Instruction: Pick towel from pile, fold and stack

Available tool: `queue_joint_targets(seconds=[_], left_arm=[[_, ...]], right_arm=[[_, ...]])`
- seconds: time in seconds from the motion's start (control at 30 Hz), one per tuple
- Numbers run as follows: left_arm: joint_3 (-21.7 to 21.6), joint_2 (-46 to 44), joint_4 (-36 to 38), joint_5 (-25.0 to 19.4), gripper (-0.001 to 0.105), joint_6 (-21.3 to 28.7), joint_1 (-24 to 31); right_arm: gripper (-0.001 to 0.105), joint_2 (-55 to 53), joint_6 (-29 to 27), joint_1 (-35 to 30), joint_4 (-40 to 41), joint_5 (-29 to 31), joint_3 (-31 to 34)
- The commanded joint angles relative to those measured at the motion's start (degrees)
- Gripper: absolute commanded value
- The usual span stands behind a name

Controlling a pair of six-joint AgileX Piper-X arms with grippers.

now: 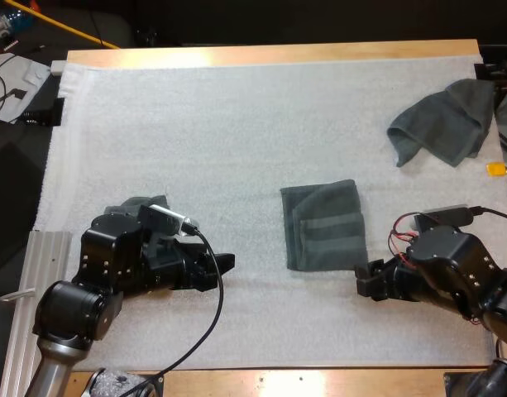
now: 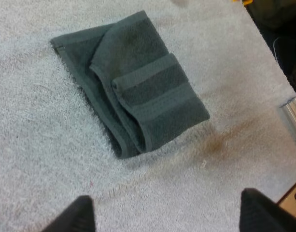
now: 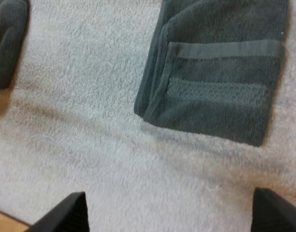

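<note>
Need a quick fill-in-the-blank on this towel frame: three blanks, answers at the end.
1. The left tool and right tool are both ____ (open/shut).
2. The crumpled towel lies at the far ____ corner of the mat.
3. The middle towel, between the tools, is ____, not crumpled.

Missing words: open; right; folded.

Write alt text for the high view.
A folded towel lies on the mat between the open left gripper and open right gripper, touching neither. A crumpled towel sits at the far right; another towel lies beyond the left arm.
</note>
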Motion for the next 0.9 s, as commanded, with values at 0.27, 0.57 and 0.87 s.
queue_joint_targets(seconds=[0.27, 0.57, 0.87], left_arm=[[2.4, 7.1, -10.5, 3.0, 0.071, -3.2, -0.2], [2.5, 22.6, -23.4, 4.4, 0.071, -9.4, -7.2], [2.1, 35.7, -33.7, 3.9, 0.072, -15.0, -10.4]], right_arm=[[0.067, -3.5, -0.6, 0.0, 0.4, 3.6, -0.4], [0.067, -3.5, -1.3, 0.0, 1.7, 4.4, -0.4], [0.067, -3.4, -1.1, 0.0, 1.3, 4.0, -0.3]])
